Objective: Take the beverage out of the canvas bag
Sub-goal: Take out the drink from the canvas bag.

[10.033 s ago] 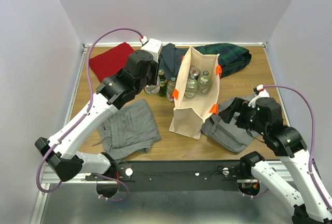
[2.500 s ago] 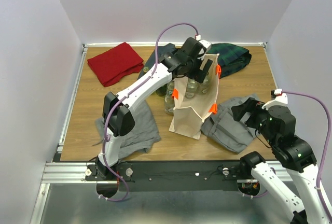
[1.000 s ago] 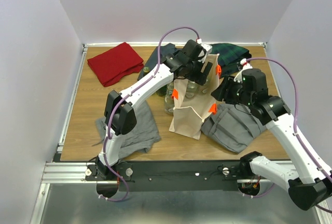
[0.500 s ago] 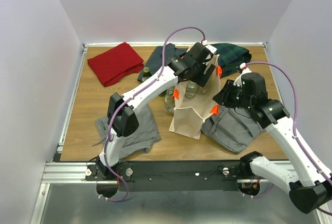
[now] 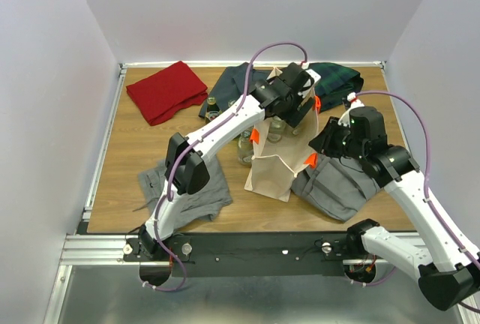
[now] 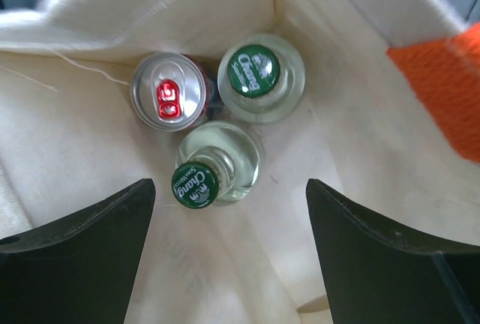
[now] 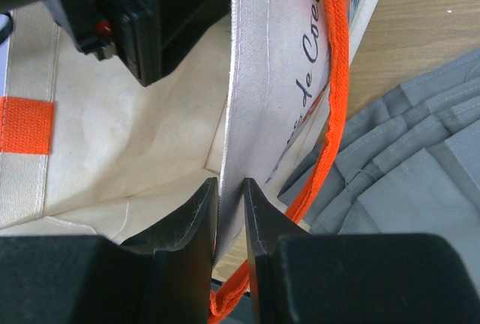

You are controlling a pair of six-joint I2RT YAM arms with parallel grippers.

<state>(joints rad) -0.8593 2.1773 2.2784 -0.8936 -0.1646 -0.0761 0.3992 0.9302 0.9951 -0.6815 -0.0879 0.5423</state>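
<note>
Jaws of my right gripper pinch the right wall of the tall beige canvas bag with orange handles, which stands mid-way across the wooden table. Inside I see a silver red-tabbed can, a green-capped clear glass bottle and a second green-capped bottle. My left gripper hangs spread wide over its mouth.

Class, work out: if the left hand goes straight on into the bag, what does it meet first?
Probably the green-capped bottle centred before the left hand, beside the can; depth is unclear.
</note>
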